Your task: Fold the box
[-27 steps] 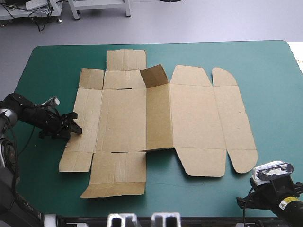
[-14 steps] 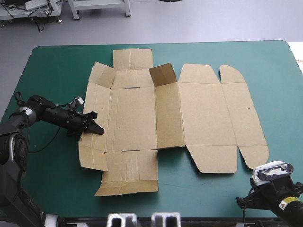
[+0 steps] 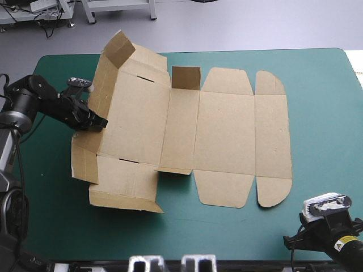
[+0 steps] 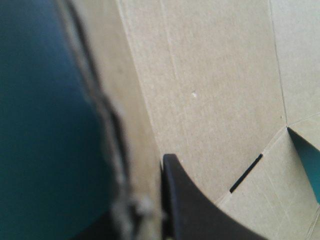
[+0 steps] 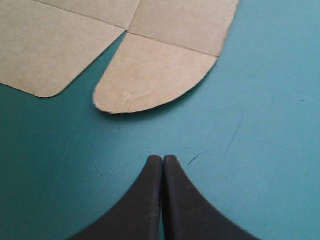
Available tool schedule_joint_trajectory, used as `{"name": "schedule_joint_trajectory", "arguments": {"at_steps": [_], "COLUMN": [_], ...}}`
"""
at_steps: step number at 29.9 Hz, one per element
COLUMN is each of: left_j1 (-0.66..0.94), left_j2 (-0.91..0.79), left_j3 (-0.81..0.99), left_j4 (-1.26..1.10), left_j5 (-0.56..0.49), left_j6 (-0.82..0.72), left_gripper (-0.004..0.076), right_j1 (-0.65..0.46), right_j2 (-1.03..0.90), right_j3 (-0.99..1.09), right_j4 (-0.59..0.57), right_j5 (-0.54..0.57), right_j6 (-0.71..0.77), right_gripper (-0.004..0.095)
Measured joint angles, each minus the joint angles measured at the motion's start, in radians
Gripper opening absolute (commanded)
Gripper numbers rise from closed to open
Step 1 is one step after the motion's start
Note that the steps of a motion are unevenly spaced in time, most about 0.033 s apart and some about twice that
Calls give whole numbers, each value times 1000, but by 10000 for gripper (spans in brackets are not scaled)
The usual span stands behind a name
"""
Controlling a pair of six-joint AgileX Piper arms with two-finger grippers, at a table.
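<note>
The left end effector (image 3: pixel 95 120) is clamped on the raised left wall of the cut brown board box (image 3: pixel 221 130), spread across the teal-green tabletop (image 3: pixel 323 102); the right end effector (image 5: pixel 162 160) is closed, empty, nearby.

The box (image 3: pixel 221 130) is showing plain brown board, marked by straight crease lines (image 3: pixel 197 133) and two short dark slots (image 3: pixel 128 161). The cover (image 3: pixel 323 113) is showing uniform teal-green, faintly scratched at the near right. The left gripper (image 3: pixel 98 120) and the right gripper (image 5: pixel 162 162) are showing solid black fingers (image 5: pixel 187 210).
</note>
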Motion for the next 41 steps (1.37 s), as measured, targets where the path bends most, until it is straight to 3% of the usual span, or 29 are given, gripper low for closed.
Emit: {"name": "schedule_joint_trajectory", "arguments": {"at_steps": [10,19,25,31,37,41], "left_j1": [-343,-666,-796,-865,-949,-1009], "left_j2": [-41,-40,-32,-29,-29,-29], "left_j3": [-143,-143,-143,-142,-62,50], "left_j4": [365,689,865,914,1190,1452], "left_j5": [-13,-203,-346,-378,-430,-449], "left_j6": [-2,40,47,31,-189,-455], "left_gripper": [-10,-10,-10,-10,-10,-10], "right_j1": [0,0,0,0,0,0], "right_j2": [0,0,0,0,8,56], "right_j3": [0,0,0,-14,-157,-291], "right_j4": [1,6,7,16,25,60], "right_j5": [-1,-4,-5,-5,-6,1], "right_j6": [0,0,-4,-49,-46,-37], "right_gripper": [-24,-24,-24,-23,-23,-23]}}
